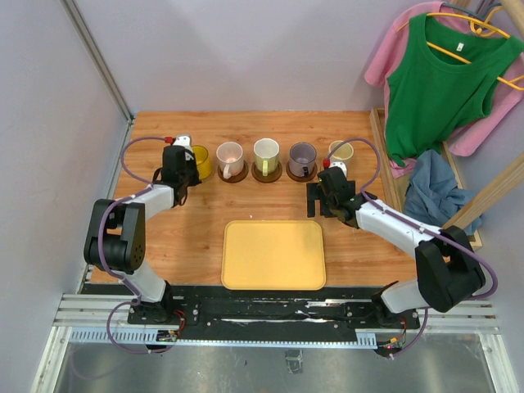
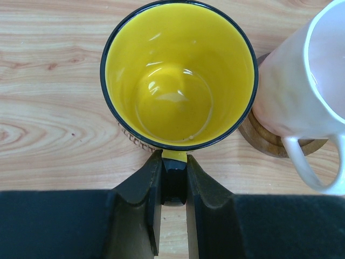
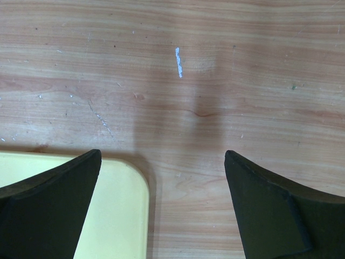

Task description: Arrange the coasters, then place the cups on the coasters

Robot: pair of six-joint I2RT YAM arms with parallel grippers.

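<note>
My left gripper is shut on the handle of the yellow cup, which stands upright at the left end of the back row. A pale pink cup sits on a brown coaster just to its right, close to touching. Under the yellow cup's near-left rim a ridged brown sliver shows; I cannot tell what it is. Further right stand a green-white cup, a purple-grey cup and a cream cup. My right gripper hangs open and empty above bare wood.
A yellow rectangular tray lies at the table's front middle, and its far right corner shows beside my right gripper's left finger. Clothes on hangers and a blue cloth crowd the right edge.
</note>
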